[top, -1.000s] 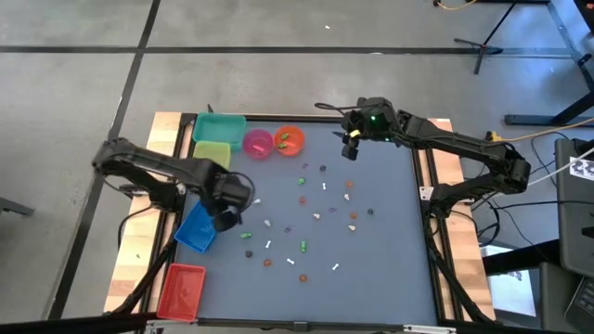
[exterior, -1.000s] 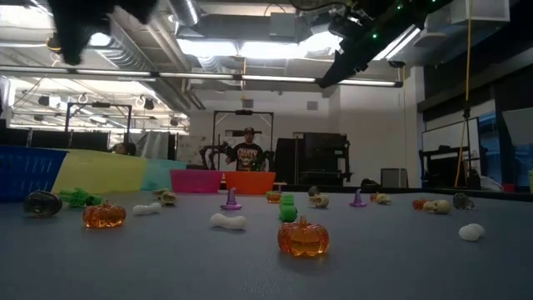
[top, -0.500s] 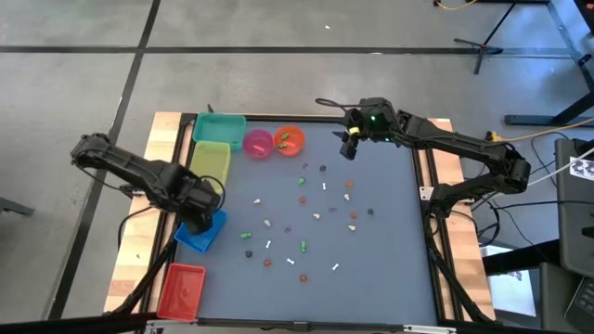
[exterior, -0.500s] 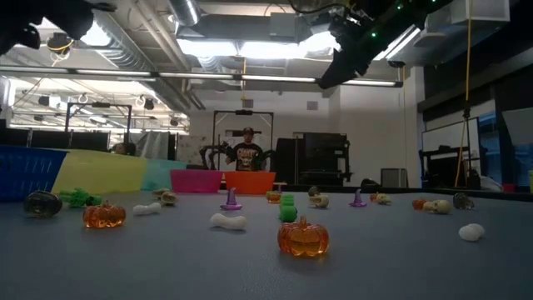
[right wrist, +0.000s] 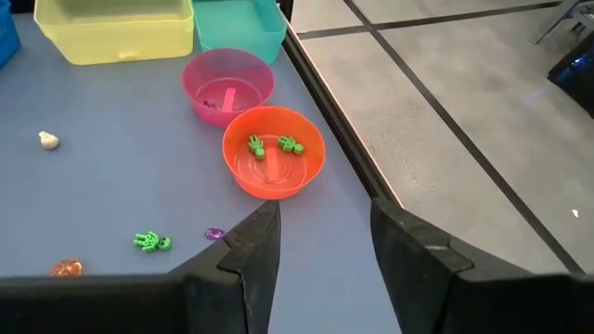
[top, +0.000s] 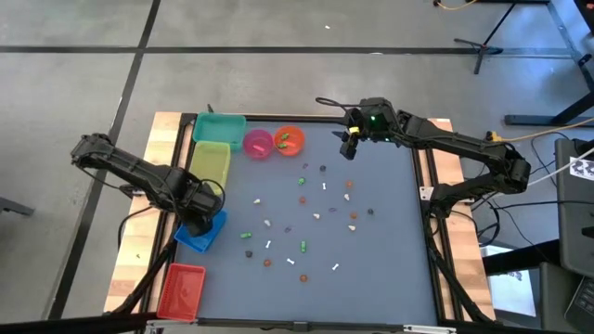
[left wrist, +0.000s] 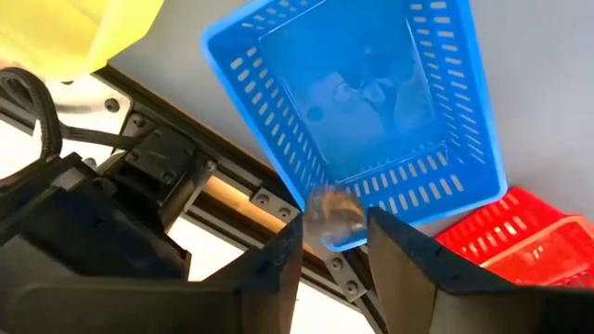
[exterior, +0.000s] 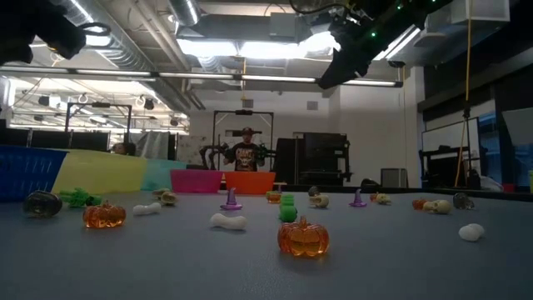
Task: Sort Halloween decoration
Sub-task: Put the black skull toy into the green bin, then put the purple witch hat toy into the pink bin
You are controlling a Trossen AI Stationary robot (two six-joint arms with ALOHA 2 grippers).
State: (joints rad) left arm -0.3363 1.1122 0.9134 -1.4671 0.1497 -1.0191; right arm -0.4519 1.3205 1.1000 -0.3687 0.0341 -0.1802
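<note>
Early going here, by the look of it: the left pincer hangs over the blue bin on the left side of the table, and in its wrist view a small pale trinket sits between its dark fingers, over the bin's near rim; the jaws stand a little apart, and whether they grip it or have let it go, I cannot tell. Some sorting is done: two green figures lie in the orange bowl near the far edge, and a pink bit lies in the pink bowl beside it. The yellow bin and the teal bin show nothing I can make out, and the red bin at the near left corner looks empty too. Plenty remains: the Halloween decoration is strewn across the middle of the table, with pumpkins, bones, skulls and purple hats in the level view. The right pincer waits up near the far edge, jaws apart and empty.
</note>
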